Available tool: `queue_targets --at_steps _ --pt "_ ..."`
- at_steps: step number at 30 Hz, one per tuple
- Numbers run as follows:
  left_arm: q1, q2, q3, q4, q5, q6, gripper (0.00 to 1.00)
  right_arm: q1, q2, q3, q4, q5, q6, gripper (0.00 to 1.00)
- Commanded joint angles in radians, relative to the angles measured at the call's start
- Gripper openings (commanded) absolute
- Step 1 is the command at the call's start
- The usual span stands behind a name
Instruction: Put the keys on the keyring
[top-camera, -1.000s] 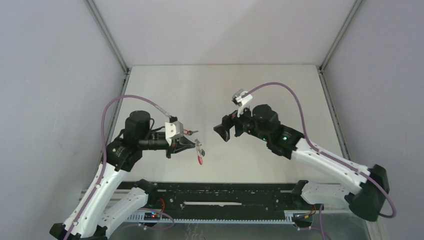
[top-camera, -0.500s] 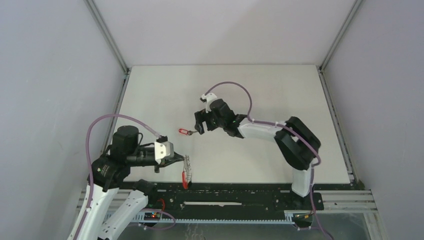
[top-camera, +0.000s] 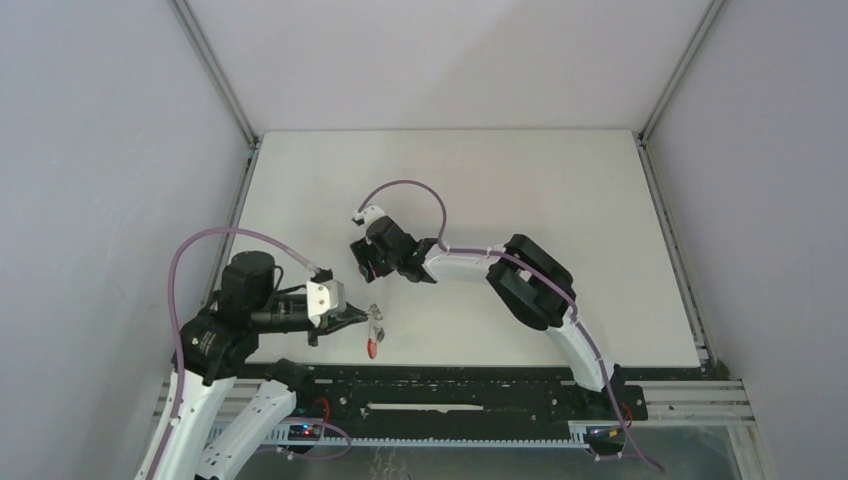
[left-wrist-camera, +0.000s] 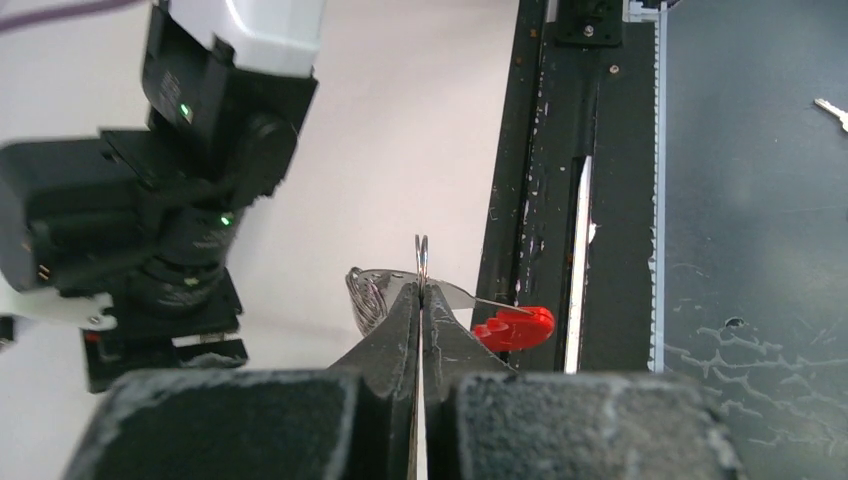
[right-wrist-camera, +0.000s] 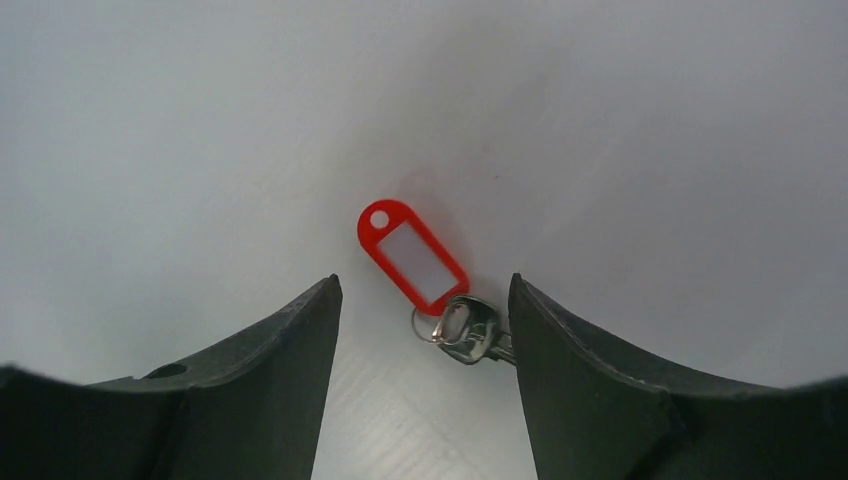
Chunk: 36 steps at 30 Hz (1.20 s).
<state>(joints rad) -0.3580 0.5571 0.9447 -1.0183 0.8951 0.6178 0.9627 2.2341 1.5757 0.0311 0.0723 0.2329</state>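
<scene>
Key with red tag (right-wrist-camera: 433, 280) is lying diagonally, tag upper left, inside the wide-open right gripper (right-wrist-camera: 424, 282); left gripper (left-wrist-camera: 420, 292) is pinching the keyring (left-wrist-camera: 370, 300).

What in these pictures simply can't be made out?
Right wrist view: the blade of the tagged key runs behind a finger of the right gripper.
Top view: that gripper covers the key entirely; the keyring in the left gripper is too small for detail.
Left wrist view: a small metal piece is cut off by the right edge.
</scene>
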Motion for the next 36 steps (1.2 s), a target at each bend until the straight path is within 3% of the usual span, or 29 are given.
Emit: queue_targets --at_steps 1,5,9,15,16,17,28,36 --pt "0.007 -0.014 0.071 0.053 0.031 -0.057 0.0 0.022 0.047 0.074 -0.068 0.012 -0.003 0.7" --pt "0.007 -0.028 0.074 0.06 0.038 -0.075 0.0 0.034 0.075 0.109 -0.119 0.062 -0.014 0.65" --pt "0.007 -0.033 0.081 0.072 0.036 -0.09 0.0 0.027 0.055 0.104 -0.139 0.117 -0.011 0.44" --pt "0.007 -0.026 0.098 0.083 0.048 -0.105 0.0 -0.042 -0.132 -0.12 -0.046 0.125 0.051 0.25" --pt "0.007 -0.023 0.099 0.087 0.052 -0.111 0.0 -0.059 -0.191 -0.17 0.007 0.115 0.067 0.17" --pt "0.006 -0.019 0.099 0.091 0.056 -0.117 0.0 -0.077 -0.231 -0.215 0.027 0.105 0.085 0.01" --pt "0.007 0.011 0.098 0.115 0.101 -0.145 0.0 -0.15 -0.614 -0.597 0.104 0.054 0.186 0.0" --pt "0.007 0.018 0.094 0.127 0.128 -0.158 0.0 -0.127 -0.762 -0.705 0.0 0.118 0.288 0.0"
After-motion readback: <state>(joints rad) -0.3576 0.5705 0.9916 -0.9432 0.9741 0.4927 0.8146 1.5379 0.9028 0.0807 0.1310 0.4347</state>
